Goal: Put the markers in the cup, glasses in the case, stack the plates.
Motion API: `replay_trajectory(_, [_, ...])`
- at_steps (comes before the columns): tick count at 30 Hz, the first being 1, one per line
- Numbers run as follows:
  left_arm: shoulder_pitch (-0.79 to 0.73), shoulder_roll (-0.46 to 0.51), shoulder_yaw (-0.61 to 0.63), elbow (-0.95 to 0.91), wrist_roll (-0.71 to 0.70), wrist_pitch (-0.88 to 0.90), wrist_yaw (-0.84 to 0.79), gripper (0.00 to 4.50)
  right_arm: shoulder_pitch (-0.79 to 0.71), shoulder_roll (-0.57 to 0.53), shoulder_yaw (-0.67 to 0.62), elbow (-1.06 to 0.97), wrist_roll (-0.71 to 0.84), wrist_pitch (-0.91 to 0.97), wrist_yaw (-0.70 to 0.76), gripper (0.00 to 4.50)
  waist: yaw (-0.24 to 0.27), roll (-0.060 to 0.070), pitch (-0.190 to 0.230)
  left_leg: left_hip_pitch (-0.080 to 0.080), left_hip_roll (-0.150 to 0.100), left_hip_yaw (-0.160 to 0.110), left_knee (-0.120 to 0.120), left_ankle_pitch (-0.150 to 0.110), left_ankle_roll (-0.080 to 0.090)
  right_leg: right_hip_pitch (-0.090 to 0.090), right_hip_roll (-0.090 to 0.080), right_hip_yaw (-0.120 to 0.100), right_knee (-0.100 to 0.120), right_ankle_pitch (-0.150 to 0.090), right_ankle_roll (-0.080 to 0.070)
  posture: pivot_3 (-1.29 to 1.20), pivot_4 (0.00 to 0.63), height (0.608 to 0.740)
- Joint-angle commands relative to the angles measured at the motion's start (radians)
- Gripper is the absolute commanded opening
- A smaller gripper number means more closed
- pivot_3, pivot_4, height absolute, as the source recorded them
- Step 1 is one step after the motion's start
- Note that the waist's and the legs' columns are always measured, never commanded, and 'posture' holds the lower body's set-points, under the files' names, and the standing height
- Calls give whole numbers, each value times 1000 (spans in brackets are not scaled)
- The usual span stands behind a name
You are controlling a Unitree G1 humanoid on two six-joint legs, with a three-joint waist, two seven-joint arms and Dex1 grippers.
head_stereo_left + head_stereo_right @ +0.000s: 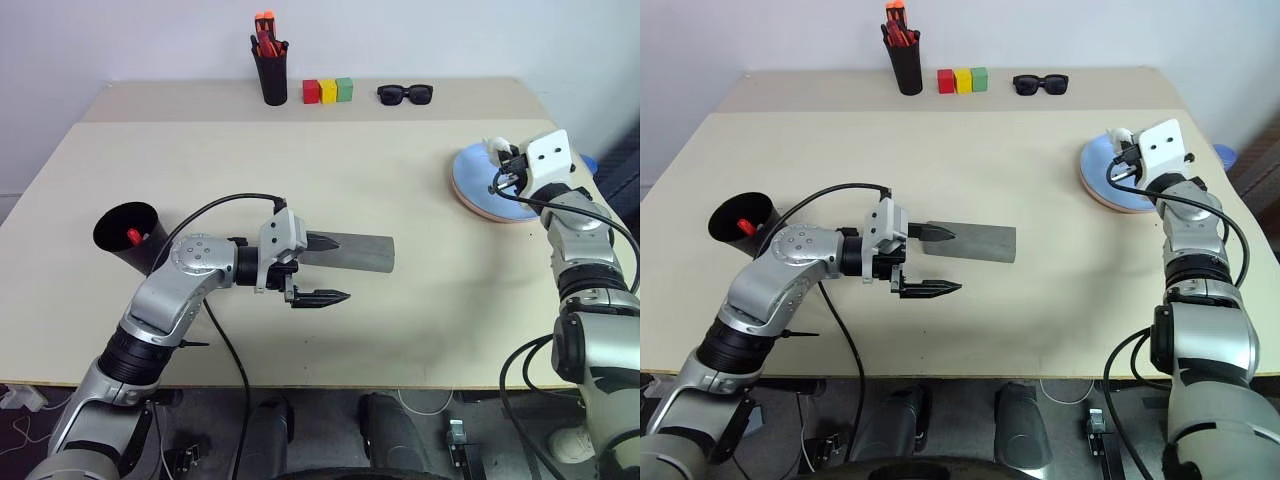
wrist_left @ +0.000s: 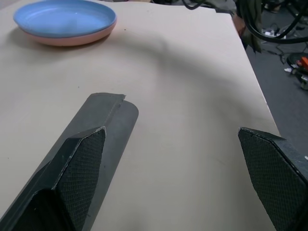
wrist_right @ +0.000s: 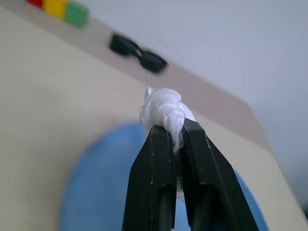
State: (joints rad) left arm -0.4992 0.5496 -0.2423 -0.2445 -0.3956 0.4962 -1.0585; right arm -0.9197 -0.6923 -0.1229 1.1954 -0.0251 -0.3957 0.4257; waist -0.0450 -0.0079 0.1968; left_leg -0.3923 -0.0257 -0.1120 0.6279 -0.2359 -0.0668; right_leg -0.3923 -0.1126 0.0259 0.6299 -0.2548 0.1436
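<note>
Blue on pink, the two plates (image 1: pixel 478 190) sit stacked near the table's (image 1: pixel 200 170) right side. Above them the right gripper (image 3: pixel 175 132) is pinched on a crumpled white wad (image 3: pixel 163 108). The grey case (image 1: pixel 355 252) lies shut at mid-table; the left gripper (image 1: pixel 325 270) hangs over its end with fingers spread wide, grasping nothing. At the left edge the black cup (image 1: pixel 130 235) holds a red-tipped marker (image 1: pixel 134 236). Sunglasses (image 1: pixel 405 94), coloured blocks (image 1: pixel 328 91) and a pen holder (image 1: pixel 272 75) stand at the back.

Plates (image 1: pixel 478 188) stacked, right of case (image 1: pixel 357 254)
</note>
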Motion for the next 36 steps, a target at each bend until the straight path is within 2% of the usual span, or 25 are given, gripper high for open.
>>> replay_trajectory(1, [-4, -4, 13, -12, -2, -12, 6, 4500, -30, -23, -19, 11, 9, 2, 0, 1988, -5, 0, 0, 0, 0, 0, 0, 0, 0, 0, 0, 0, 0, 0, 0, 0, 150, 740])
replay_trajectory(4, [-1, -38, 21, 12, 44, -77, 66, 4500, -7, -40, -30, -2, 18, -11, 13, 3485, -6, 0, 0, 0, 0, 0, 0, 0, 0, 0, 0, 0, 0, 0, 0, 0, 150, 740])
replay_trajectory(10, [24, -145, 68, 59, 103, -241, 211, 4500, 39, -37, -69, -61, 72, -17, 80, 3485, 0, 0, 0, 0, 0, 0, 0, 0, 0, 0, 0, 0, 0, 0, 0, 0, 150, 740])
replay_trajectory(14, [52, -203, 107, 61, 94, -281, 277, 4500, 140, -4, -124, -245, 197, 0, 219, 3485, 0, 0, 0, 0, 0, 0, 0, 0, 0, 0, 0, 0, -1, 0, 0, 0, 150, 740])
replay_trajectory(15, [58, -199, 111, 58, 90, -282, 272, 4500, 160, 2, -128, -283, 211, 11, 230, 3485, 0, 0, 0, 0, 0, 0, 0, 0, 0, 0, 0, 0, 0, 0, 0, 0, 150, 740])
replay_trajectory(17, [97, -189, 157, 9, -4, -205, 259, 4500, 304, 7, -126, -529, 324, 144, 359, 3485, 1, 0, 0, 0, 0, 0, 0, 0, 0, 0, 0, 0, 0, 0, 0, 0, 150, 740])
replay_trajectory(19, [192, -165, 201, -71, -58, -222, 232, 4500, 499, 5, -128, -829, 449, 298, 434, 3485, 3, 0, 0, 0, 0, -1, 0, 0, 0, 0, 0, 0, 1, 0, 0, 0, 150, 740])
replay_trajectory(22, [329, -120, 237, -165, -37, -251, 252, 4500, 692, -13, -152, -1109, 517, 418, 432, 3485, 5, 1, 0, -1, 0, -1, -1, -2, 3, -1, 0, 0, 0, -1, 1, 0, 150, 740])
replay_trajectory(25, [525, -87, 325, -279, -37, -307, 270, 4500, 869, -25, -228, -1325, 581, 512, 406, 3485, 3, 2, 0, 0, 0, 2, 1, -2, 3, 0, -1, 2, 0, 0, 1, 0, 150, 740])
replay_trajectory(28, [700, -52, 411, -339, -60, -345, 243, 4500, 1018, -28, -298, -1420, 608, 527, 437, 3485, 14, 1, 0, 2, 1, 2, 1, -2, 3, 2, -1, 2, -1, -3, -3, 0, 150, 740])
replay_trajectory(32, [873, -8, 533, -353, -84, -387, 197, 4500, 1187, -32, -376, -1439, 598, 485, 514, 3485, 36, -1, -1, 1, 1, 3, 3, -2, 2, 2, -1, 2, -2, -5, -9, 0, 150, 740])
replay_trajectory(36, [941, 35, 657, -336, -132, -384, 178, 4500, 1303, -30, -477, -1448, 635, 490, 568, 3485, 37, -1, -1, -1, 1, 4, 3, -2, 2, 3, -3, 1, -7, -5, -9, 0, 150, 740])
